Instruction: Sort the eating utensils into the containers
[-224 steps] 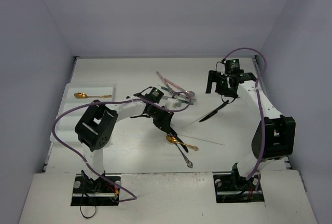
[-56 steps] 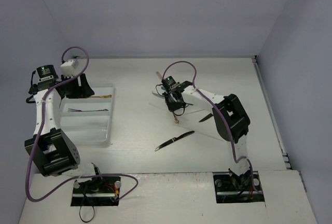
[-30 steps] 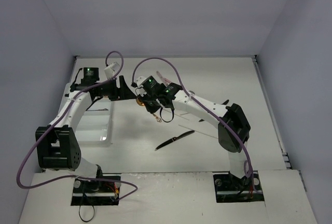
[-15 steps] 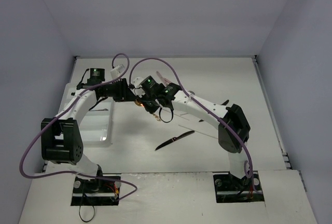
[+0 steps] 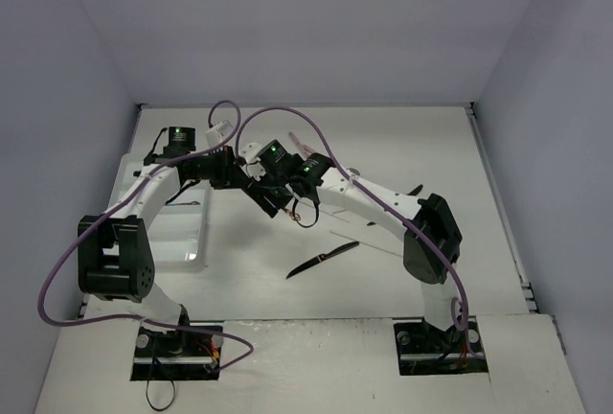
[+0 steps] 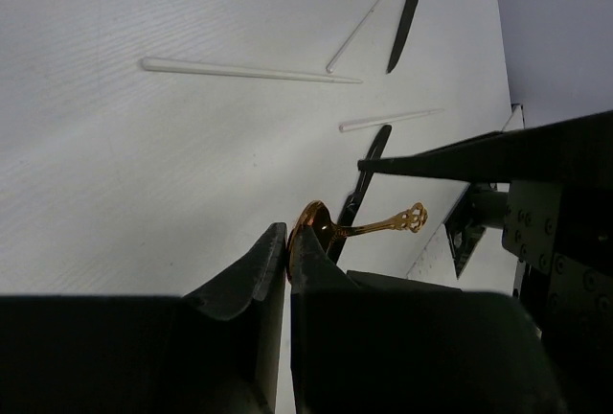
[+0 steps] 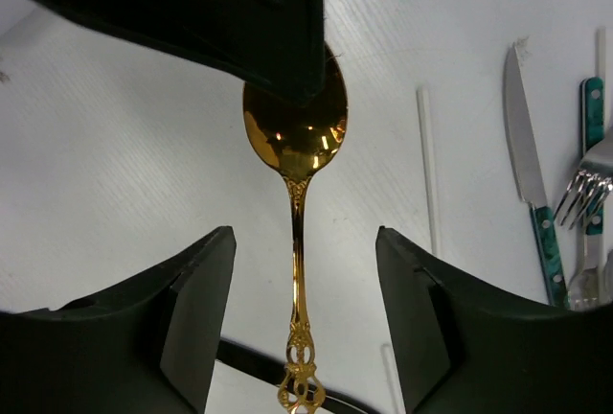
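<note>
Gold spoon (image 7: pixel 295 136) hangs mid-frame, bowl up, handle down. Left tool (image 7: pixel 292 83) is clamped on the bowl's top edge. Right tool (image 7: pixel 305 241) has its fingers (image 7: pixel 196 309) spread, the handle between them with a gap on each side. On the table (image 7: pixel 115 165) at right lie a pale stick (image 7: pixel 427 170), a green-handled knife (image 7: pixel 525 184) and a fork (image 7: pixel 586 184). A black knife (image 7: pixel 249 356) lies below.

white table (image 5: pixel 402 136) enclosed on three sides by pale lavender walls (image 5: pixel 287 31)
</note>
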`<state>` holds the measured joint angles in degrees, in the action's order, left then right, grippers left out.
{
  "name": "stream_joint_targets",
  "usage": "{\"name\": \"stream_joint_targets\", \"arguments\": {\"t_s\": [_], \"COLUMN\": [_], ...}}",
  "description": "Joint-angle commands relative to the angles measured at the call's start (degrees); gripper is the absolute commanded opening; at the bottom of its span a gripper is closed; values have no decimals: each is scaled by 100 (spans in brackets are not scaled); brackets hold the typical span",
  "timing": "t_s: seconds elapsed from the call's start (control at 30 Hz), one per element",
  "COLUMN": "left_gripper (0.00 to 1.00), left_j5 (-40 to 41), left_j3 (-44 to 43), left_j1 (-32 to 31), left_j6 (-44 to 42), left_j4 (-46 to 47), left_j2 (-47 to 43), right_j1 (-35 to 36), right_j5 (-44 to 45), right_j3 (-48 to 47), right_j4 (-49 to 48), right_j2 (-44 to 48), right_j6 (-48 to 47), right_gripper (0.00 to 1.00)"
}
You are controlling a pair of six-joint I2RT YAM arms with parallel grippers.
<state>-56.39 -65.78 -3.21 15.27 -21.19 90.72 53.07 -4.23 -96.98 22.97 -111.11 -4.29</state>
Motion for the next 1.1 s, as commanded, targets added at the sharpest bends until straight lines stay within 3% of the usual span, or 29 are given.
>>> {"name": "stream_joint_targets", "arguments": {"t_s": [0.0, 0.13, 0.27, 0.47, 0.8, 1.07], "left_gripper": [0, 0, 0, 0, 0, 0], "left_j5": [-242, -612, -1109, -664, 694, 1385], "left_j3": [-243, -266, -1905, -3520, -4397, -3896], "left_j1": [605, 1682, 2758, 3881, 3933, 3749], "left_j6": [-137, -412, -1587, -2404, -3281, -2612], "left_j4": [-275, -782, -2076, -2812, -2906, -1704], "left_j2": [-290, -308, 202, 1032, 1763, 1856], "right_j1": [46, 2, -92, -272, -545, -847], "right_j5": [463, 704, 792, 739, 634, 553], "right_j3": [-260, -190, -34, 199, 502, 684], "right_j4": [-143, -144, -161, -170, -192, -196], "right_j2": [592, 740, 873, 934, 1031, 1056], "right_j6": [95, 183, 383, 420, 716, 871], "right_gripper": [80, 86, 91, 91, 92, 92]}}
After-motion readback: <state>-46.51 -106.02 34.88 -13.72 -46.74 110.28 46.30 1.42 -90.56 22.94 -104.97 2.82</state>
